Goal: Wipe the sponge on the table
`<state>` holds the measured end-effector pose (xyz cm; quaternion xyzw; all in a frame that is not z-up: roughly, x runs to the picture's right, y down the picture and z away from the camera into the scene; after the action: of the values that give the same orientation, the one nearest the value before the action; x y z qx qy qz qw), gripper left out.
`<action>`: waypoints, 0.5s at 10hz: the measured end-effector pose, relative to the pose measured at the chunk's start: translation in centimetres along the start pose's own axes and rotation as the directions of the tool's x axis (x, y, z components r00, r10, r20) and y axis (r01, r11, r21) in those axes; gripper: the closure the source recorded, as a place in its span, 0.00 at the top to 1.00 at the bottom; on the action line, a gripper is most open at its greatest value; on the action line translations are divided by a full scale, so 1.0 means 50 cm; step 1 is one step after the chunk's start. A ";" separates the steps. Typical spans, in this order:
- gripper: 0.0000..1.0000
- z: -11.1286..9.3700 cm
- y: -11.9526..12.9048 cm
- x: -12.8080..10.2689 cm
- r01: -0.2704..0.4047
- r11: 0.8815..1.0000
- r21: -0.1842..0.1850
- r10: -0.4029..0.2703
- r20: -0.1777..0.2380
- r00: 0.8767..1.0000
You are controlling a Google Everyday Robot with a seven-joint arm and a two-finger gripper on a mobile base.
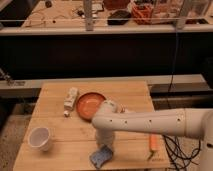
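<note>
1. As the feed stands, I see the gripper (104,148) low over the table (55,117), on the side of the orange plate (89,104) nearest me, at the end of the white arm (150,122) that reaches in from the plate's right
2. The sponge (101,156), a small blue pad, lies flat on the planks directly under the gripper and touches it; it is nearer me than the plate, well apart from it, by the table's front edge
3. Whether the gripper is clamped on the sponge or only pressing down on it I cannot tell, since the wrist covers that spot
4. The plate sits about mid-table, and the bend of the arm overlaps its near right rim
5. A small pale bottle-like object (71,98) lies just left of the plate
6. The white cup (39,137) stands upright, left of the plate and nearer me, well apart from it
7. The carrot (153,142) lies right of the plate and nearer me, by the table's right edge
8. Beyond the plate, past the table's far edge, runs a long dark cluttered workbench (60,20)
</note>
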<state>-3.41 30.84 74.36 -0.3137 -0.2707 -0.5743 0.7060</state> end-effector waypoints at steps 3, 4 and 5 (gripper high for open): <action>0.00 0.007 -0.134 0.002 0.122 0.993 0.002 -0.122 0.009 0.992; 0.00 0.009 -0.167 0.016 0.147 0.989 0.003 -0.147 0.010 0.989; 0.00 0.008 -0.190 0.036 0.162 0.987 0.006 -0.162 0.008 0.987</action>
<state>-12.40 28.64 77.20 -0.2911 -0.2998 -0.6279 0.6566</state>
